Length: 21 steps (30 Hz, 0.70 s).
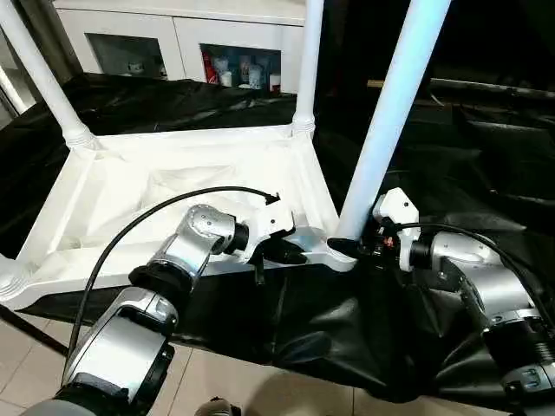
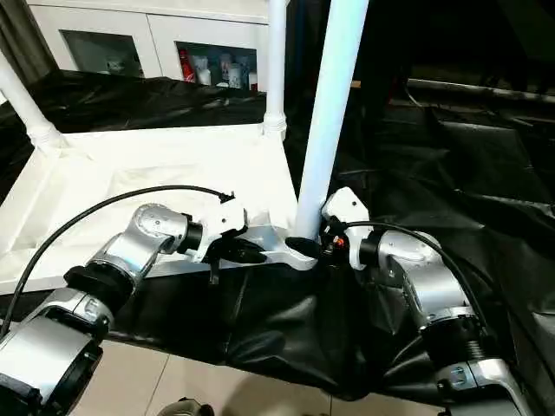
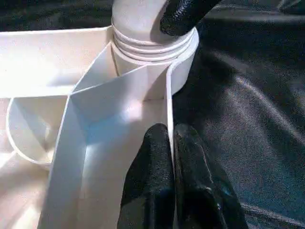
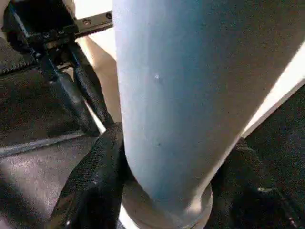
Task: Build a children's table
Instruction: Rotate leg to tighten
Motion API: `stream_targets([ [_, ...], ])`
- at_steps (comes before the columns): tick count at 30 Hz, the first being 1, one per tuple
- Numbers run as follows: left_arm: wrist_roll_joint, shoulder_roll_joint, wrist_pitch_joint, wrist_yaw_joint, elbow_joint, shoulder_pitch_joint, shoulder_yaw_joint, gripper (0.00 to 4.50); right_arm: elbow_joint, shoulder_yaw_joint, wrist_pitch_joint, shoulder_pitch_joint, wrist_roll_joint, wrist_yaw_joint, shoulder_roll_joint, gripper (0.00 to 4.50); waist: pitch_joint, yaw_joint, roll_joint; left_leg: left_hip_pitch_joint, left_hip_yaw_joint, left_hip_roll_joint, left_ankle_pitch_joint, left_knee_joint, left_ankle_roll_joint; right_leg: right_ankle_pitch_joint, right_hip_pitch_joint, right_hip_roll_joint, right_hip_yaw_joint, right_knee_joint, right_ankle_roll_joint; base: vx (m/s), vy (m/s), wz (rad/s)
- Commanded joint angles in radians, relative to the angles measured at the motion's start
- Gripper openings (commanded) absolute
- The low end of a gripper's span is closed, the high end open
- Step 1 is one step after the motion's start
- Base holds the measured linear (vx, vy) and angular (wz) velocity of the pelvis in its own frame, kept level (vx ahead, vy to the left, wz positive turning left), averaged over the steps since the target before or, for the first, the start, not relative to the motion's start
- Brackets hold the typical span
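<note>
Tabletop (image 1: 173,186) lies upside down on black sheeting (image 1: 451,156), ribbed underside up, white cabinet (image 1: 182,35) behind it. Four legs stand in corner sockets: two at the tabletop's far corners, far-left leg (image 1: 39,74) and far-right leg (image 1: 308,61), the near-left leg, and the near-right leg (image 1: 395,104) at the corner closest to the right arm.

The head views show both arms meeting at that near-right corner. Left wrist view adds detail: left gripper (image 3: 172,157) has its two black fingers pinched together on the tabletop's thin edge wall, just beside the threaded socket collar (image 3: 152,43), and a black fingertip of the other gripper sits against that collar. Right wrist view shows the right gripper (image 4: 167,181) with a finger (image 4: 95,176) on each side of the near-right leg's base, straddling it right above the socket. Fingers look pressed to the tube, probably gripping it, though contact on the far side is shadowed.
</note>
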Motion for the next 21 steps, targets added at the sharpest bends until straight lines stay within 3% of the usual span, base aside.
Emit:
stream_targets([
  [1, 0.000, -0.013, 0.013, 0.034, -0.011, -0.013, 0.006, 0.00, 0.068, -0.002, 0.041, 0.013, -0.023, -0.060, 0.020, 2.07, -0.075, -0.005, -0.017, 0.017, -0.006, 0.022, -0.199, -0.067, 0.071, -0.179, 0.048, -0.051, 0.034, -0.066, -0.238, 0.000, 0.000, 0.00],
  [6, 0.018, -0.082, 0.082, 0.281, 0.086, -0.076, 0.049, 0.00, 0.178, -0.063, 0.081, -0.015, -0.040, -0.300, 0.125, 2.04, -0.067, -0.021, -0.015, 0.029, -0.011, 0.018, -0.299, -0.076, 0.016, -0.373, 0.041, -0.052, 0.032, -0.090, -0.184, 0.000, 0.000, 0.00],
  [8, 0.011, -0.132, 0.134, 0.432, 0.146, -0.121, 0.083, 0.00, 0.250, -0.107, 0.132, -0.058, -0.047, -0.494, 0.199, 2.04, -0.064, -0.032, -0.014, 0.029, -0.012, 0.016, -0.317, -0.079, -0.003, -0.397, 0.036, -0.049, 0.031, -0.092, -0.177, 0.000, 0.000, 0.00],
  [9, 0.011, -0.132, 0.134, 0.432, 0.146, -0.121, 0.083, 0.00, 0.250, -0.107, 0.132, -0.058, -0.047, -0.494, 0.199, 2.04, -0.067, -0.034, -0.015, 0.029, -0.016, 0.013, -0.325, -0.080, -0.012, -0.418, 0.039, -0.049, 0.028, -0.093, -0.165, 0.000, 0.000, 0.00],
  [12, -0.031, -0.197, 0.202, 0.595, 0.206, -0.181, 0.141, 0.00, 0.350, -0.139, 0.141, -0.139, -0.073, -0.718, 0.280, 2.03, -0.070, -0.045, -0.007, 0.023, -0.016, 0.010, -0.306, -0.079, -0.011, -0.370, 0.042, -0.050, 0.027, -0.093, -0.166, 0.000, 0.000, 0.00],
  [14, -0.026, -0.214, 0.206, 0.652, 0.227, -0.199, 0.143, 0.00, 0.393, -0.134, 0.119, -0.179, -0.090, -0.771, 0.304, 2.02, -0.071, -0.051, -0.010, 0.027, -0.014, 0.009, -0.313, -0.076, -0.004, -0.359, 0.039, -0.048, 0.027, -0.097, -0.171, 0.000, 0.000, 0.00],
  [17, -0.016, -0.227, 0.203, 0.694, 0.249, -0.216, 0.143, 0.00, 0.444, -0.121, 0.090, -0.223, -0.115, -0.813, 0.325, 2.02, -0.073, -0.054, -0.011, 0.023, -0.012, 0.007, -0.295, -0.074, 0.010, -0.335, 0.040, -0.048, 0.028, -0.096, -0.178, 0.000, 0.000, 0.00],
  [18, -0.010, -0.233, 0.197, 0.710, 0.267, -0.226, 0.144, 0.00, 0.475, -0.125, 0.072, -0.246, -0.127, -0.832, 0.337, 2.02, -0.074, -0.052, -0.015, 0.021, -0.011, 0.007, -0.276, -0.073, 0.019, -0.306, 0.043, -0.047, 0.028, -0.094, -0.180, 0.000, 0.000, 0.00],
  [19, -0.008, -0.234, 0.195, 0.713, 0.271, -0.228, 0.144, 0.00, 0.483, -0.128, 0.066, -0.251, -0.127, -0.835, 0.340, 2.02, -0.076, -0.051, -0.013, 0.020, -0.011, 0.008, -0.266, -0.072, 0.021, -0.287, 0.043, -0.048, 0.029, -0.090, -0.185, 0.000, 0.000, 0.00],
  [20, 0.001, -0.233, 0.183, 0.712, 0.277, -0.230, 0.141, 0.00, 0.495, -0.138, 0.043, -0.261, -0.121, -0.831, 0.344, 2.02, -0.075, -0.050, -0.018, 0.019, -0.010, 0.008, -0.252, -0.072, 0.029, -0.268, 0.045, -0.048, 0.028, -0.089, -0.191, 0.000, 0.000, 0.00],
  [21, 0.005, -0.231, 0.178, 0.710, 0.279, -0.230, 0.139, 0.00, 0.501, -0.142, 0.030, -0.266, -0.118, -0.828, 0.345, 2.02, -0.076, -0.049, -0.015, 0.017, -0.011, 0.009, -0.238, -0.072, 0.036, -0.249, 0.047, -0.049, 0.027, -0.086, -0.196, 0.000, 0.000, 0.00],
])
